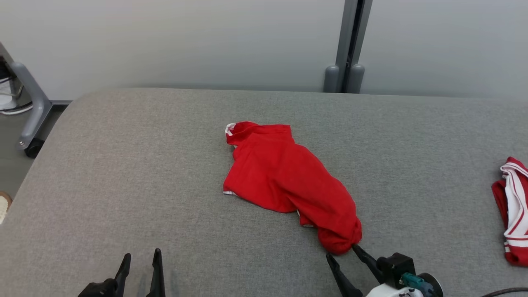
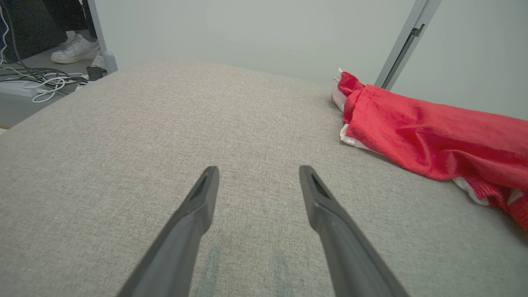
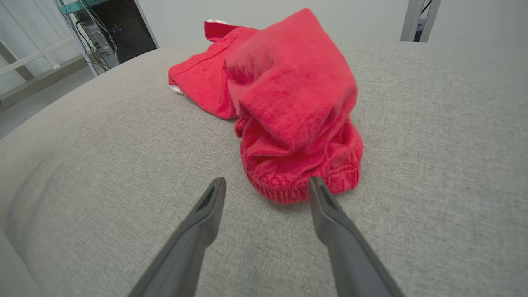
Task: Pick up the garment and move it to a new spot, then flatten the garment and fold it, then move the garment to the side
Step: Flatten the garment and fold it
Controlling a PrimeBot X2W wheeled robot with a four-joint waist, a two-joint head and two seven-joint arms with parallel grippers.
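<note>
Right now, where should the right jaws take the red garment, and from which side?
Best bet: grip the bunched elastic end of the red garment, coming from the robot's near side. It stands raised in a thick roll just ahead of the right gripper, whose jaws stand open; the rest lies flatter.

garment (image 1: 288,181) centred on table (image 1: 123,165), second garment (image 1: 513,210) at right edge

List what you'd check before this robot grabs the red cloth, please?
1. Right gripper open: ok.
2. Right gripper close to the red garment: ok, one fingertip is at its bunched near end.
3. Left gripper open, apart from the garment: ok.
4. Garment lying flat: not ok, crumpled.
5. Bare grey surface for a new spot: ok, to the left.
6. Striped garment apart from the red one: ok.
</note>
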